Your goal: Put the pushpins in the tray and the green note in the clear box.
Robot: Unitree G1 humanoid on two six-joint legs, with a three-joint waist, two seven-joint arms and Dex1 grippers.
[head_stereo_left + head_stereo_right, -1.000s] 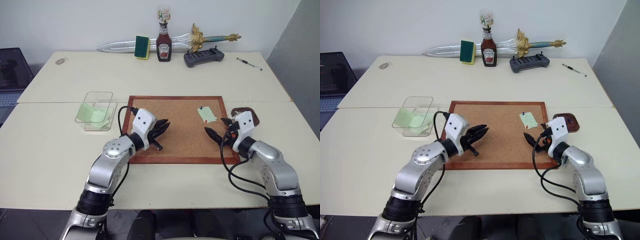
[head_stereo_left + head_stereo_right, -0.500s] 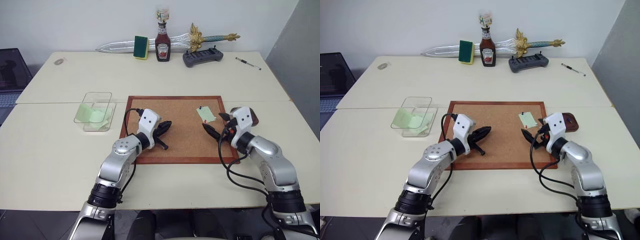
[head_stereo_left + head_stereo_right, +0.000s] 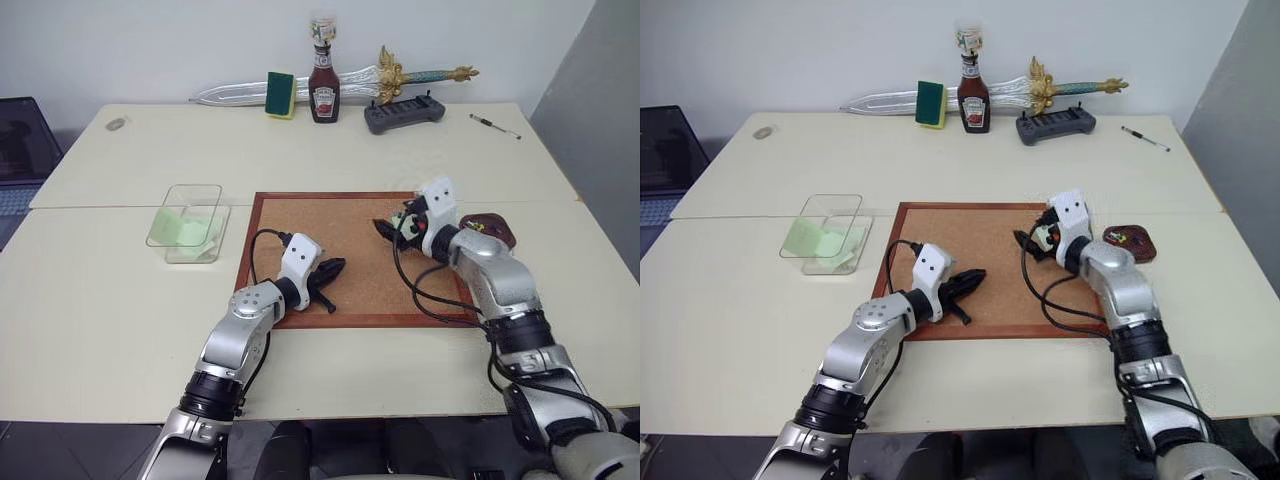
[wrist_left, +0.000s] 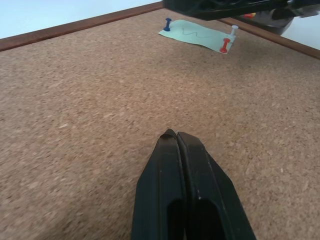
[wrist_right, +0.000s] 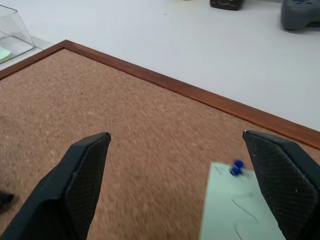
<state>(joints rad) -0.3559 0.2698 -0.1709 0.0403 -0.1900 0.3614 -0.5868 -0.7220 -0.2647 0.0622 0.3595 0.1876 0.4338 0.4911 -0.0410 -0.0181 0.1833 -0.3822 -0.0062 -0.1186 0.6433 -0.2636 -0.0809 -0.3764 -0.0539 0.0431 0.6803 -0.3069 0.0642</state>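
On the pale desk (image 3: pixel 90 300) the cork board (image 3: pixel 340 215) now has the right hand (image 3: pixel 385 228), fingers wide, moved in over its pinned green note (image 5: pixel 240 212) beside the blue pushpin (image 5: pixel 235 168), likely to pull it, while the left hand (image 3: pixel 335 268) stays shut, lower, mid-board.

We can read no text, brand or number with certainty anywhere here. The ketchup bottle (image 3: pixel 323 95) at the table's far edge carries a label, but its lettering is too small for us to make out. The green note (image 4: pixel 200 36) bears only a wavy pen scribble.
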